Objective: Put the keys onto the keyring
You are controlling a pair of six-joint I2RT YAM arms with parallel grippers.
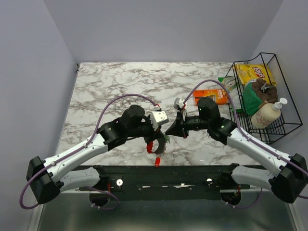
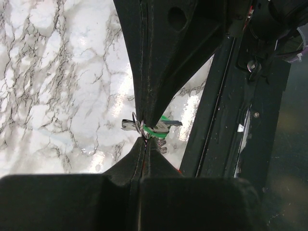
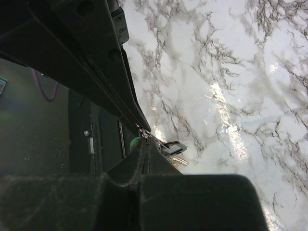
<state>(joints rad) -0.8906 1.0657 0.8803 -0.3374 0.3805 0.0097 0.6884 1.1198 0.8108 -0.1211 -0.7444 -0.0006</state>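
Note:
My two grippers meet tip to tip well above the marble near the front edge. The keyring (image 2: pixel 136 123), a thin metal loop, sits between the two sets of fingertips. My left gripper (image 2: pixel 145 140) is shut on its lower side. My right gripper (image 3: pixel 145 138) is shut on it from the opposite side. A green-headed key (image 2: pixel 157 129) and a dark-headed key (image 3: pixel 172 146) hang from the ring, as does a bare metal blade (image 3: pixel 179 160). In the top view a red-headed key (image 1: pixel 157 162) hangs from the ring below the grippers. Another red piece (image 1: pixel 152 147) shows under the left gripper (image 1: pixel 162 136).
An orange flat packet (image 1: pixel 211 96) lies behind the right arm. A black wire basket (image 1: pixel 284 126) at the right holds a chip bag, a green pouch and a pump bottle. A black mounting rail (image 1: pixel 168 174) runs along the near edge.

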